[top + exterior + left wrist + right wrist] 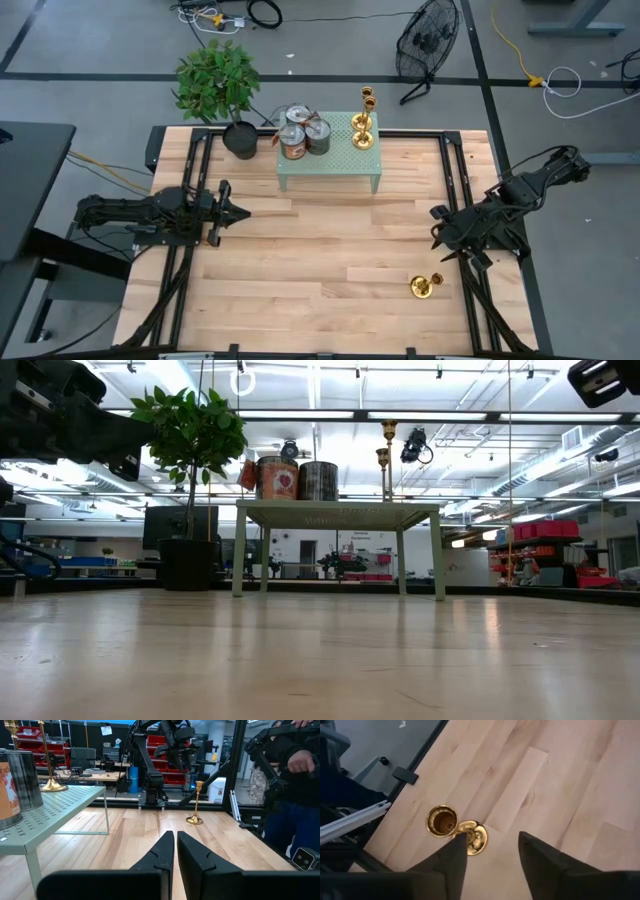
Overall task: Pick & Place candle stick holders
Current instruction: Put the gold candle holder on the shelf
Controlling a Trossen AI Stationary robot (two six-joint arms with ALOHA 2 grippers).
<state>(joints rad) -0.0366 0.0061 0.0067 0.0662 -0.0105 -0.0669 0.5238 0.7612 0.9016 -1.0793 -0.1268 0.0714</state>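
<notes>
A workshop floor with cables and a fan [428,38] is seen beyond a pale wooden tabletop [320,270]. At the tabletop's far edge a small green stand [330,165] is set, with a potted plant [218,85] beside it. On the stand, three tins [303,135] are placed toward the plant side, and two gold holders [363,120] stand upright at the other corner. A third holder [424,286] is seen standing on the bare tabletop near the right front, well apart from the stand.

The right gripper [490,852] is held above this third holder [455,827], its fingers parted and nothing between them; one finger [447,857] overlaps the holder's base in the wrist view, though contact cannot be confirmed. The left gripper [175,850] is kept closed and empty, parked low over the tabletop's left side and pointed across toward the lone holder [195,802]. A person's sleeve [300,775] is visible beyond the frame.

The step in hand is judged to be either the release of the third holder or the approach to it; which cannot be settled. If it is to be carried to the stand, the gripper would need to be centred over the stem, lowered and closed before lifting. The thin stem and narrow base suggest it could be tipped easily by an off-centre touch.
</notes>
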